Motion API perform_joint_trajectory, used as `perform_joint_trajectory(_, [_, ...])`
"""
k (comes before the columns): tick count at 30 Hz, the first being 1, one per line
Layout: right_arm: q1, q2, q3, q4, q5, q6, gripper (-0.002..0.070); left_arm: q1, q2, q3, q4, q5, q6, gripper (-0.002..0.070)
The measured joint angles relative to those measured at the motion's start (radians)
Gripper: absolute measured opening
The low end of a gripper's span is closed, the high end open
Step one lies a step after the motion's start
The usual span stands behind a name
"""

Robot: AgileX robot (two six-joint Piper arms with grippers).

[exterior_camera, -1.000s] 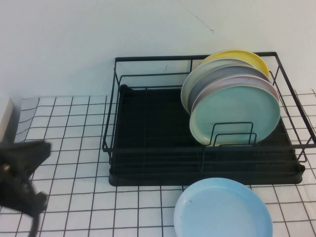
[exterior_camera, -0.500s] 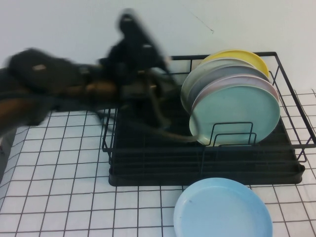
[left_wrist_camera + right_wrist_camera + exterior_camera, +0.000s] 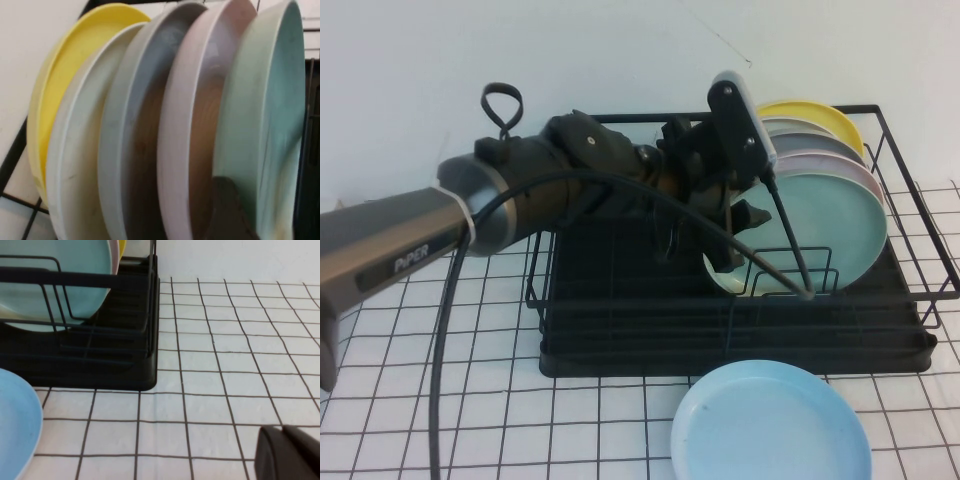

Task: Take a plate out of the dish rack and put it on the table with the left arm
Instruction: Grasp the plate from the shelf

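Over dish rack [image 3: 620,330], left arm [image 3: 520,200] outstretched.

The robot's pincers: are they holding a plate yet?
Cannot tell for the left pincer, at the mint-green plate's left edge in the dish rack. Right pincer holds nothing.

We note pink-lilac plate [image 3: 185,150] upright, just beyond jaws of left gripper [image 3: 732,235]. Behind it, each farther from jaws: grey plate [image 3: 130,140], off-white plate [image 3: 75,165], yellow plate [image 3: 60,85], all leaning alike, close-stacked. Sky-blue plate [image 3: 772,425] lies flat, well apart from jaws, on robot's side.
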Motion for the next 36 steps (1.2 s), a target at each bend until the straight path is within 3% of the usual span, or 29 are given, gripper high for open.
perform_joint_trajectory(17, [0.0,0.0,0.0,0.0,0.0,0.0,-0.0003,-0.003,0.018,-0.007,-0.003,-0.074,0.075,0.0059])
perform_joint_trajectory(36, [0.0,0.0,0.0,0.0,0.0,0.0,-0.0003,-0.004,-0.074,-0.007,-0.037,-0.075,0.075,0.0037])
